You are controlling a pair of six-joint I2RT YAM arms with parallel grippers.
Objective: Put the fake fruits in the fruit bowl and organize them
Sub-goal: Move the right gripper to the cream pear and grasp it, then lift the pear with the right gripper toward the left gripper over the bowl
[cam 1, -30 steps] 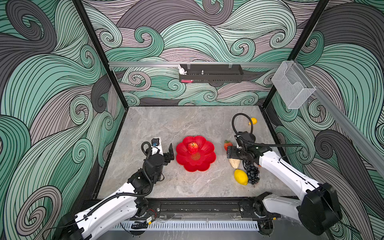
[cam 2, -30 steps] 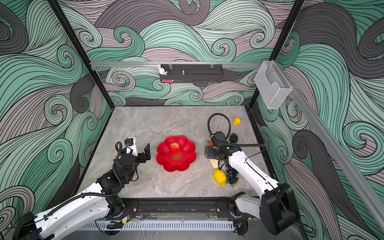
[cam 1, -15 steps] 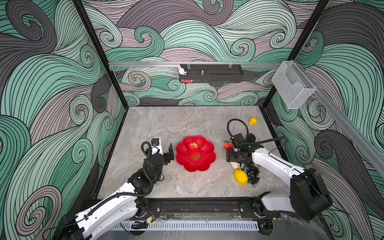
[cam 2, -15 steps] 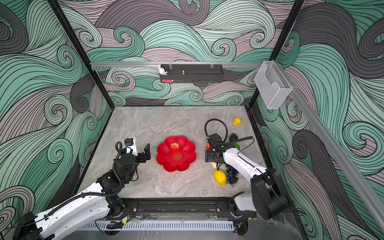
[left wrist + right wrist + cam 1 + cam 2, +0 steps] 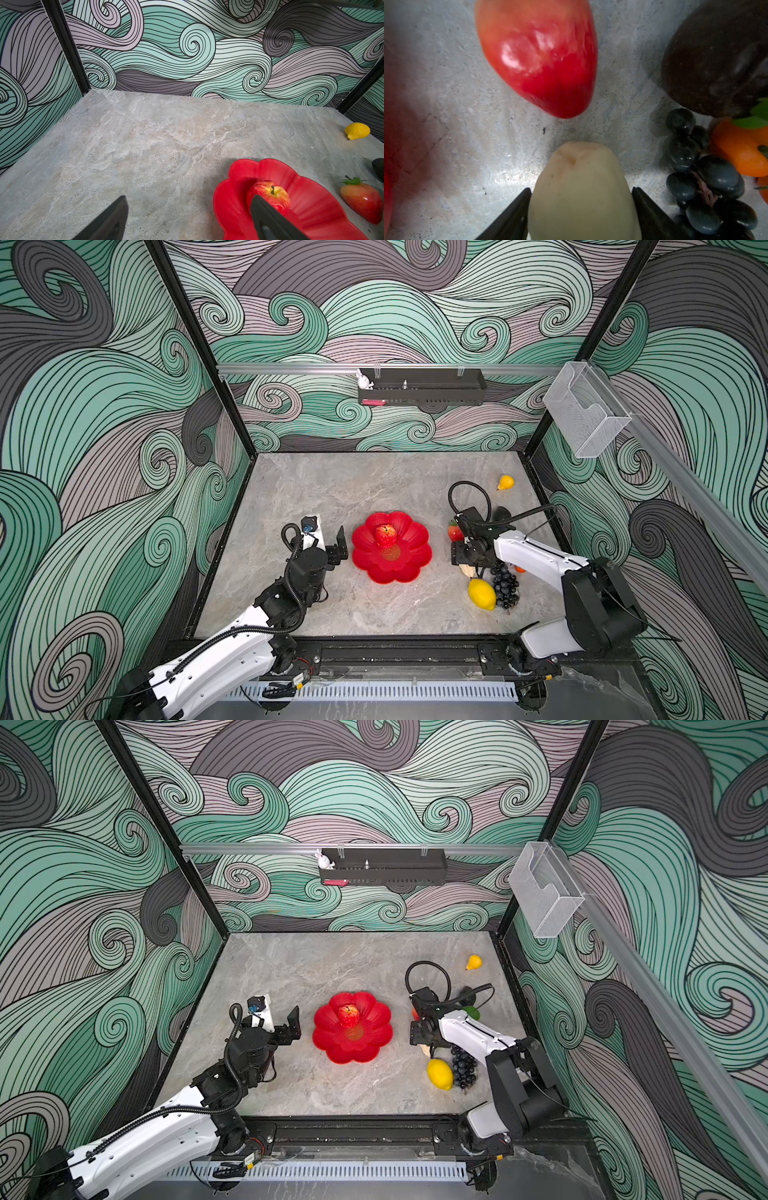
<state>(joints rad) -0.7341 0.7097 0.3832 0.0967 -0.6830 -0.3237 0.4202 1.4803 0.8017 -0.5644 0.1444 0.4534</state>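
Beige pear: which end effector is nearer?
Right. The right end effector straddles the beige pear; the left end effector sits open across the bowl from it.

Left hand (image 5: pixel 327 536) hovers, jaws wide; right hand (image 5: pixel 581 190) points down, jaws partly apart.

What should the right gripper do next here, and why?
Probably close the right gripper on the beige pear: in the right wrist view its fingers flank the pear, which lies on the table, with contact not clearly made. The fruit bowl holds only the red apple.
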